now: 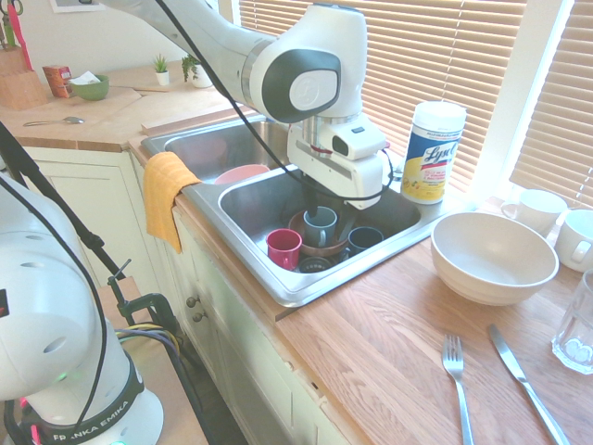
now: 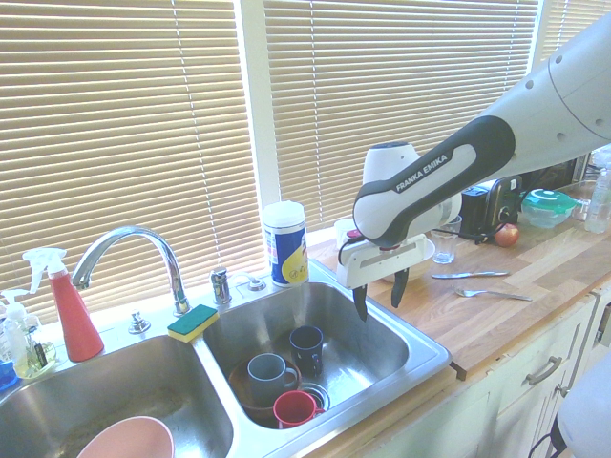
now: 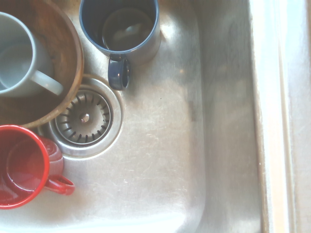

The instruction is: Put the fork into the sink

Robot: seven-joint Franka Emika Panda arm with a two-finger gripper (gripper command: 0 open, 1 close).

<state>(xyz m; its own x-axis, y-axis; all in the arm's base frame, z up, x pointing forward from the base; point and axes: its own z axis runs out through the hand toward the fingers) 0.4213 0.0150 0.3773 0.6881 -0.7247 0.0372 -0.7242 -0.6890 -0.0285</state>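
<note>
The fork (image 1: 456,373) (image 2: 492,294) lies flat on the wooden counter to the side of the sink (image 1: 278,278) (image 2: 430,358), beside a table knife (image 1: 528,380) (image 2: 468,275). My gripper (image 2: 380,296) (image 1: 341,215) hangs over the sink basin nearer the fork, open, with nothing between its dark fingers. It is well apart from the fork. The wrist view looks straight down at the sink floor (image 3: 170,160) and drain (image 3: 85,116).
In that basin sit a red mug (image 2: 294,407), a grey mug (image 2: 267,370) in a brown bowl, and a dark blue mug (image 2: 306,343). A cream bowl (image 1: 491,255), wipes canister (image 1: 433,151), glass (image 1: 576,329) and white mugs (image 1: 537,209) stand on the counter.
</note>
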